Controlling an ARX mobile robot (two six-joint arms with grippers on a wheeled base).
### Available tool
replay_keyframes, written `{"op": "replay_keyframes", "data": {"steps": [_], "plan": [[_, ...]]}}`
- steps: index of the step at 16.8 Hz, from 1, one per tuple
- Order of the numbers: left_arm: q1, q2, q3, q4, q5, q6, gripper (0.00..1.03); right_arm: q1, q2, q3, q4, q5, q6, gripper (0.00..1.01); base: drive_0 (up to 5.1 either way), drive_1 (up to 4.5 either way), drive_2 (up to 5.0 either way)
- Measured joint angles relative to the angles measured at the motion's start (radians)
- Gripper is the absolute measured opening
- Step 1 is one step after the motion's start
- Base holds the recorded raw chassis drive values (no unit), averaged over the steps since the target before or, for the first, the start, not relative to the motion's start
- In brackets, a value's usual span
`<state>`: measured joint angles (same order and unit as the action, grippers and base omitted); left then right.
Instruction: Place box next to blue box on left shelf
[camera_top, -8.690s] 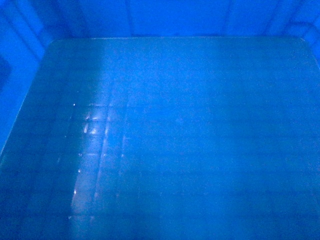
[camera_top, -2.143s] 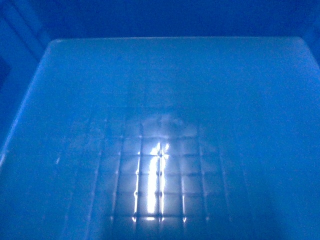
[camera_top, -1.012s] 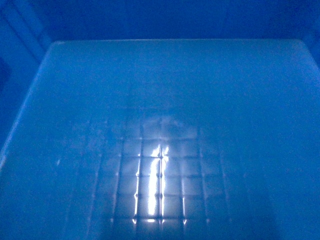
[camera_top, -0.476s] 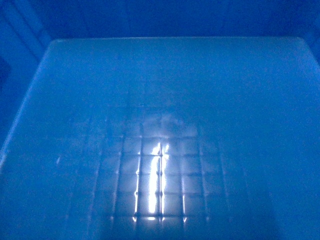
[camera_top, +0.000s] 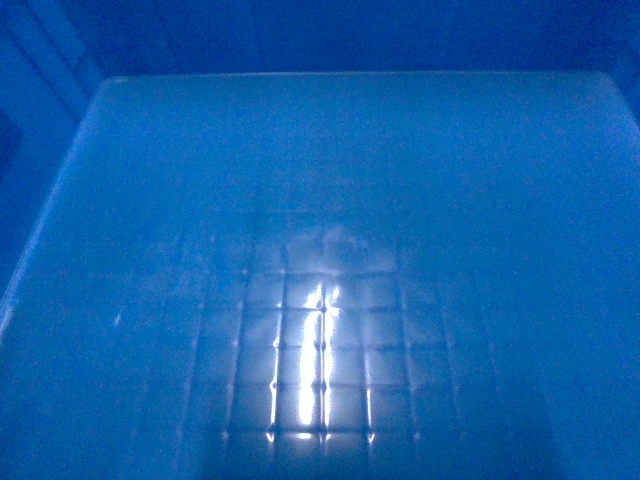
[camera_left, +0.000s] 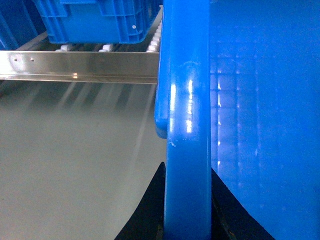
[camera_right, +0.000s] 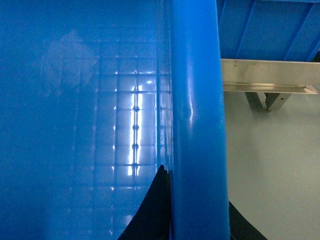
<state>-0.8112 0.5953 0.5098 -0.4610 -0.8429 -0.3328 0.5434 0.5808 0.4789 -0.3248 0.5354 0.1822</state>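
Box (camera_top: 330, 200): fills the whole head view; only its glossy blue floor with a faint grid and the dark foot of its walls along the top and left edges show. A bright streak of light sits on the floor at lower centre.
Box, left wrist view: its thick rim (camera_left: 186, 125) runs straight up the middle of the frame, with the shiny inner side and floor to the right.
Box, right wrist view: the opposite rim (camera_right: 197, 125) runs up the middle, with the gridded floor to the left.
Left gripper (camera_left: 186, 220): at the bottom centre, one dark finger (camera_left: 147, 215) on each side of the rim, clamped on it.
Right gripper (camera_right: 197, 220): at the bottom centre, dark fingers (camera_right: 152, 210) astride the rim, one inside the box and one outside, clamped on it.
Shelf rail (camera_left: 80, 66): a steel bar across the upper left of the left wrist view, meeting the rim's edge; white rollers show just above it.
Second box (camera_left: 95, 20): blue, ribbed, at the top left, resting on the rollers behind the rail.
Rail, right wrist view (camera_right: 265, 75): a steel bar in the upper right with a bracket under it; a blue ribbed wall (camera_right: 270, 27) stands above it.
Floor (camera_left: 75, 160): pale grey, below the rail.
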Motion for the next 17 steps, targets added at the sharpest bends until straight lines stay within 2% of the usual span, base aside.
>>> {"op": "replay_keyframes", "data": {"steps": [17], "plan": [[0.0,0.001,0.0,-0.001,0.0,0.0,0.1,0.0,0.001,0.0,0.002,0.0,-0.001,0.09,0.0,0.0,0.0]]}}
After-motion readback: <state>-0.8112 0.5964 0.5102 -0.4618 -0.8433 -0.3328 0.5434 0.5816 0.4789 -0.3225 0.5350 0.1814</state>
